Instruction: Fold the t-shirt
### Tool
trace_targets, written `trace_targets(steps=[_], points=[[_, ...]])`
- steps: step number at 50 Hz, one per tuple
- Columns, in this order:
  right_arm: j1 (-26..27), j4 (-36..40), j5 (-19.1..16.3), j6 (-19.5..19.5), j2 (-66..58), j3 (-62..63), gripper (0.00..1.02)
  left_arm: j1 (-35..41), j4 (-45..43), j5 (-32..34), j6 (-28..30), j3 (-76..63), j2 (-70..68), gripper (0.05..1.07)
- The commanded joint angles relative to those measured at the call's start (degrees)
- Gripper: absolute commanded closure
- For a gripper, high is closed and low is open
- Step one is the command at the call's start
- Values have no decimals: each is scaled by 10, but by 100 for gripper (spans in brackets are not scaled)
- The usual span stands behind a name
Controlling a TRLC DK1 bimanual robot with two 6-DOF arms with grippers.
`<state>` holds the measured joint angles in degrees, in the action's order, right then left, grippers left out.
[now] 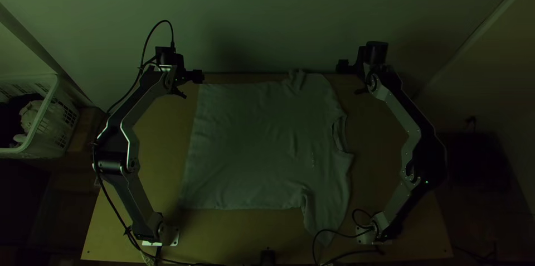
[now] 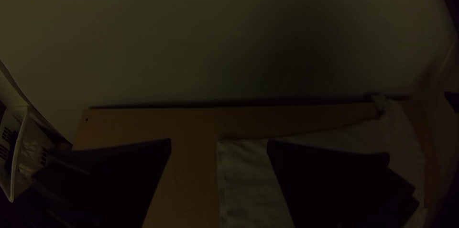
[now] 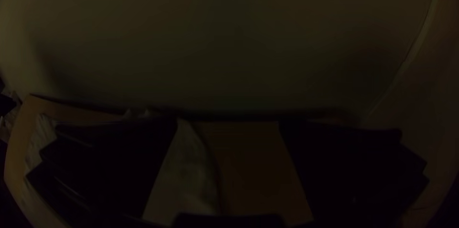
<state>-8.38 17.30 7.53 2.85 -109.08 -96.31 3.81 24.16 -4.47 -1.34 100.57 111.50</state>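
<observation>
Zero folds made, as judged from how the cloth lies. Middle of the bench (image 1: 159, 132) is covered by the t-shirt (image 1: 256, 143), spread nearly flat, hem towards the left arm, neck end towards the right. All folding is left: sleeves and sides to be turned in, then the length to be halved. Near sleeve (image 1: 324, 213) is splayed towards the near edge, creased at the armpit. Far sleeve (image 1: 297, 79) is rucked at the far edge; should probably be smoothed first, or a crooked fold could be set in. Left gripper (image 2: 219, 141) is held by the far hem corner, right gripper (image 3: 228, 121) near the far edge, off to the neck-end side. On both, fingers are wide apart, nothing clamped. Views: the full outline can be read from the top view, whereas just part of the cloth is taken in by each wrist view. In exchange, finger gaps are made plainer there: shoulder edge (image 3: 193, 170) plus bare wood framed in the right one, hem corner (image 2: 234, 154) plus bare wood in the left. Neck opening (image 1: 338, 135) is best checked from above.
</observation>
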Motion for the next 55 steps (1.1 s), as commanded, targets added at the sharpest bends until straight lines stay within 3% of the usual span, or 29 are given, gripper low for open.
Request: trace_targets(steps=[1,6,45,55], points=[[-12,39,-1,15,-41,-59,5,-1,26,-12,-12,50,42,11],[-15,70,-1,29,-72,-97,5,-2,34,-13,-11,74,68,17],[-24,95,-1,62,-157,-161,5,-3,83,-34,-14,202,238,17],[-24,150,-2,76,-186,-208,5,-1,91,-44,-14,205,260,17]])
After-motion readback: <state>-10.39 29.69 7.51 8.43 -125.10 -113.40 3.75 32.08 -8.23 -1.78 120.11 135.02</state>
